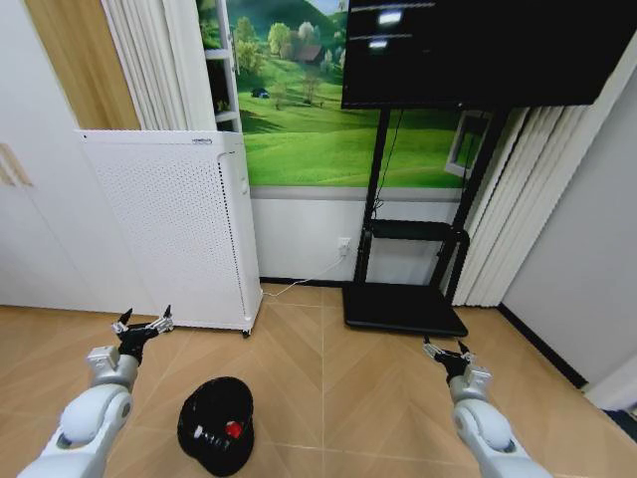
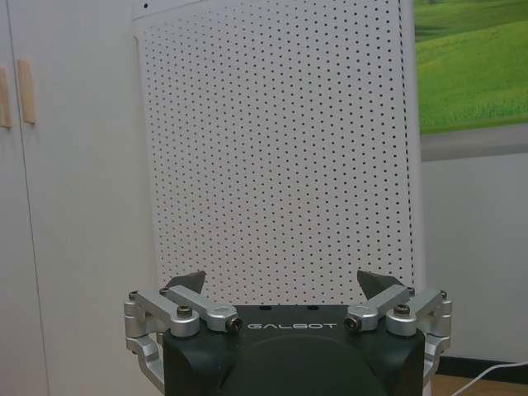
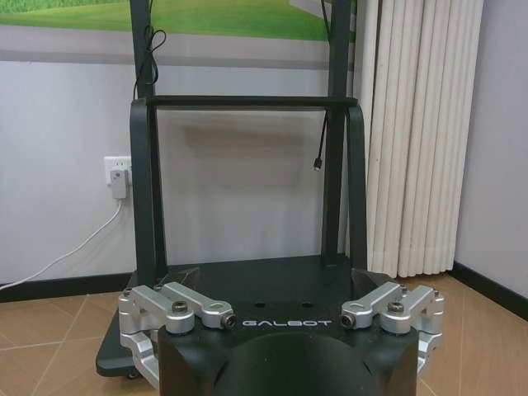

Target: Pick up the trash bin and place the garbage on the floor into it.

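Room: we face a wall with a green landscape mural, a black screen stand to our right and a tall white perforated appliance to our left, all on a wood floor.

Trash bin: the trash bin stands upright on the floor close in front of us, left of centre, its mouth open upward; it tapers slightly, so its long axis runs vertical.

Garbage: inside the bin we see a small red piece and pale scraps beside it; the bare floor around us looks free of litter, so we judge the collecting largely done.

Left end effector: the left end effector hangs above the floor, pointing at the appliance, fingers spread wide apart and holding nothing, as the left wrist view confirms.

Right end effector: the right end effector hovers on the far side, aimed at the screen stand, fingers likewise spread and empty.

Key relation: the bin lies below and toward our body from the left end effector, slightly inward of it; the left arm is plainly nearer, the right well apart from it.
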Tool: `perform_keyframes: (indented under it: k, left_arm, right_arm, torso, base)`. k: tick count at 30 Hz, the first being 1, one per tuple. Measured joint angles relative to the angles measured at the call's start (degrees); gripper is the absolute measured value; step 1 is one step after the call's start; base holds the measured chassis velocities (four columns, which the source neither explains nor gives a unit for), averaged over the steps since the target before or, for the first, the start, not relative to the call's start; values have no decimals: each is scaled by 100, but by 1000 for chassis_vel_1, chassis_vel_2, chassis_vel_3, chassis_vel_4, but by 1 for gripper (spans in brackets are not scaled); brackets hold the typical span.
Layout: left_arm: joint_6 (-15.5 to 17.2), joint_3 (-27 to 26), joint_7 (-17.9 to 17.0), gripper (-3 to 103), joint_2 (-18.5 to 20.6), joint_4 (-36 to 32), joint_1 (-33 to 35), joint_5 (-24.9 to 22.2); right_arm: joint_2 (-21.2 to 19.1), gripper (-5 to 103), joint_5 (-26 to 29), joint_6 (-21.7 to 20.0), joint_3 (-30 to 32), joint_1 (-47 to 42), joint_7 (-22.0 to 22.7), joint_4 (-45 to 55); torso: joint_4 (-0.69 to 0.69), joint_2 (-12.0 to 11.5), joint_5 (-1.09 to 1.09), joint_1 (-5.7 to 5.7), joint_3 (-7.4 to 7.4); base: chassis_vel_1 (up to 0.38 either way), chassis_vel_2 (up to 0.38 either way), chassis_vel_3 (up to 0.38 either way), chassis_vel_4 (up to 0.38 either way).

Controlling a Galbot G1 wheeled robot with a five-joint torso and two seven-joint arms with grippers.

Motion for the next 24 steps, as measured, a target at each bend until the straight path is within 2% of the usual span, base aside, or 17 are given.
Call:
perform_keyframes:
  k: [8,24]
  left_arm:
    - [1,-4,4,100,-3,-5,4,3]
    - [1,-8,5,100,-4,-10,9,9]
  right_arm:
    - [0,100,0,0,0,0,0,0]
    - [0,100,0,0,0,0,0,0]
  torso:
    - [0,56,0,13,41]
    - [0,464,0,127,337]
  base:
    - [0,0,0,0]
    - [0,0,0,0]
